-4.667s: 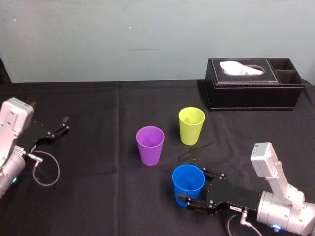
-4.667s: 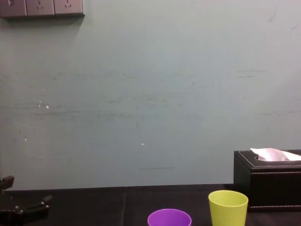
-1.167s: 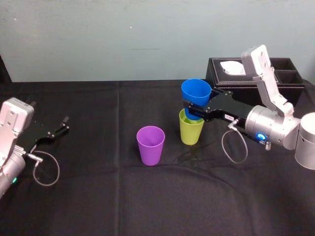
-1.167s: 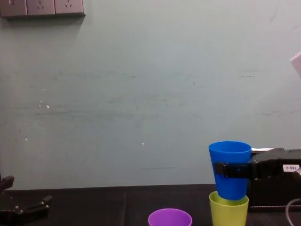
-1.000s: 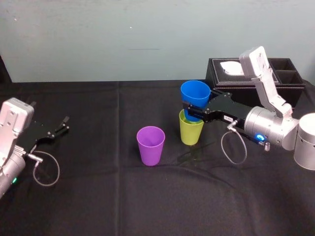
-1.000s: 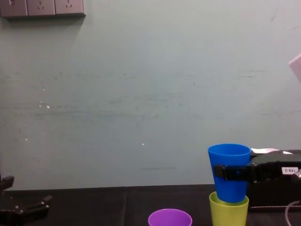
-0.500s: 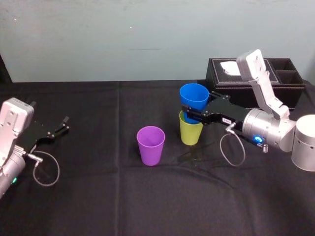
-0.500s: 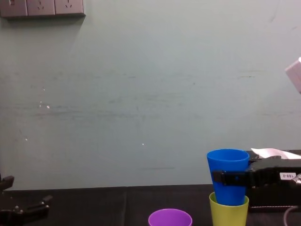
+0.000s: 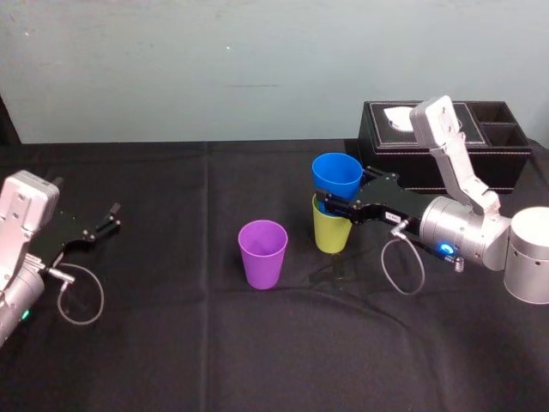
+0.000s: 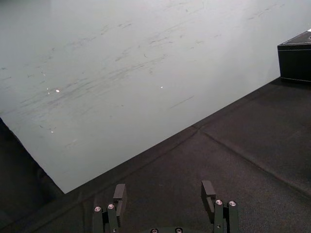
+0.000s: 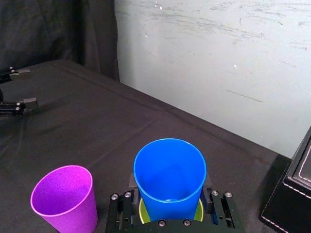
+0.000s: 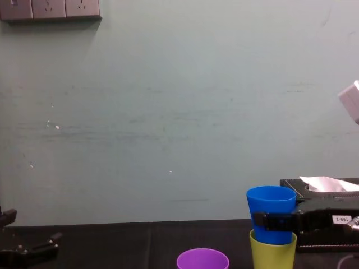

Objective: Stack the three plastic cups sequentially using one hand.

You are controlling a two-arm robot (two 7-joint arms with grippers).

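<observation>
The left gripper (image 9: pixel 107 220) sat parked at the table's (image 9: pixel 214 352) left edge, well apart from the cups; in the left wrist view its jaws (image 10: pixel 164 194) stood released, with bare black cloth between them.

The purple cup (image 9: pixel 262 255) stood upright on the cloth, nearer the robot than the right gripper's (image 9: pixel 330 207) jaws, off to their left and clear of them.

The right gripper reached in from the right and its jaws were clenched on the blue cup (image 9: pixel 336 177), one finger on each side of the cup's lower wall; the cup sat upright between them, mouth up, its rim well above the fingers; in the chest view the gripper (image 12: pixel 275 221) crossed the cup (image 12: pixel 271 202) as a dark band.

Directly below the jaws stood the yellow-green cup (image 9: pixel 331 234); the blue cup's base was sunk inside its mouth, most of the blue wall above the rim.

Beyond the jaws and to their right lay a black tissue box (image 9: pixel 442 164), apart from the cups.
</observation>
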